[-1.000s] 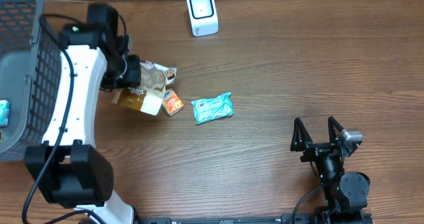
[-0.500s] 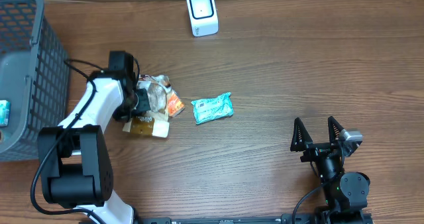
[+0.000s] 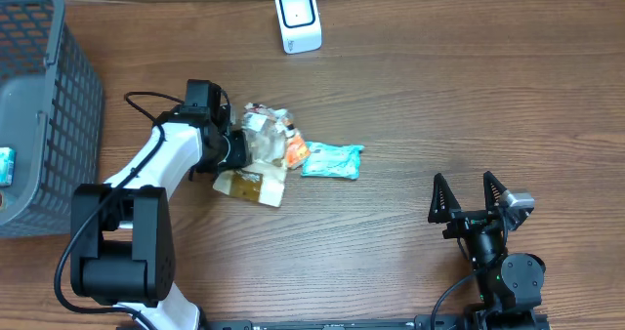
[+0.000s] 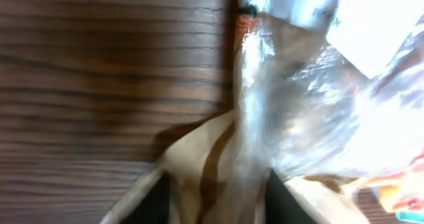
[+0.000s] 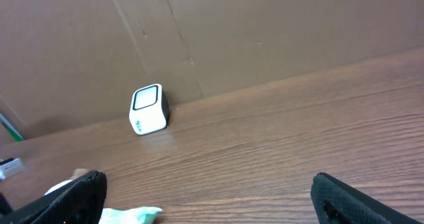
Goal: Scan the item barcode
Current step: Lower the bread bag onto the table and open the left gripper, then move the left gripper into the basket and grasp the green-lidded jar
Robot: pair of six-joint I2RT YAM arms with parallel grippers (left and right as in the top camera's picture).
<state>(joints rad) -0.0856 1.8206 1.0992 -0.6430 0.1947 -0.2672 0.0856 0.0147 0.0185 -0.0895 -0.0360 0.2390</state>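
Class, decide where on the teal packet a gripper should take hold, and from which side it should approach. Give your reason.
Take the teal packet by its free right end, coming down from above on the right. It lies flat, and its left end butts against the orange packet in the pile.

**What the views leave unclear**

From overhead, the left gripper (image 3: 232, 151) is pressed into the pile of snack packets (image 3: 266, 146). Its fingertips are covered, so a grip cannot be judged. The left wrist view is blurred, and the clear wrapper (image 4: 311, 111) runs past its edges. The basket (image 3: 61, 96) is cut by the left edge. In the right wrist view, the teal packet (image 5: 130, 215) is cut by the bottom edge.
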